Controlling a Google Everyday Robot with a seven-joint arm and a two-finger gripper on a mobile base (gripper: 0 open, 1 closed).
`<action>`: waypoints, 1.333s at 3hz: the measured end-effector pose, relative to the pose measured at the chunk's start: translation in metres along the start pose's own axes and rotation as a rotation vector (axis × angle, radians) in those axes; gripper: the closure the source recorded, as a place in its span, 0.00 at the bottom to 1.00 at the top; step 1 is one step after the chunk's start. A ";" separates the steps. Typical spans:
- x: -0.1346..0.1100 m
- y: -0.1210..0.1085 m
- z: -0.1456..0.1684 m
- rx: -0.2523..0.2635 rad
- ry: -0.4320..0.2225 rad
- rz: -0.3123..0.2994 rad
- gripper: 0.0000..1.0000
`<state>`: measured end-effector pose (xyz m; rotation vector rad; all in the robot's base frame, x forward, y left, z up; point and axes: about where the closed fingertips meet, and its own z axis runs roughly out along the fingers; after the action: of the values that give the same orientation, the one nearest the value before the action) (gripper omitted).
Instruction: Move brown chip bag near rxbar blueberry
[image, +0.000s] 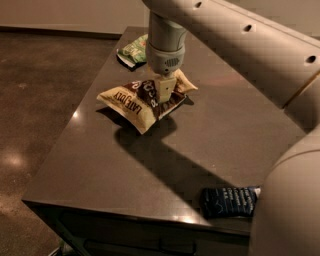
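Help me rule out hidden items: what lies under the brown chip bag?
Only table and shadow show around the brown chip bag; the spot beneath it is covered. The gripper meets its top.

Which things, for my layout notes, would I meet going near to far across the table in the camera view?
rxbar blueberry at the near edge → brown chip bag, with the gripper at its middle → green bag at the far end.

Dim, probably backlit: the tool (164, 94) gripping the brown chip bag (129, 103) throws long shadows.
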<state>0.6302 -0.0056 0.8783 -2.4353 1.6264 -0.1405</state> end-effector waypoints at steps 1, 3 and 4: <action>0.011 0.021 -0.023 0.029 -0.020 0.014 0.99; 0.011 0.108 -0.075 0.026 -0.090 -0.027 1.00; 0.020 0.170 -0.098 0.006 -0.098 -0.059 1.00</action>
<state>0.4660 -0.0983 0.9351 -2.4454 1.5122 -0.0342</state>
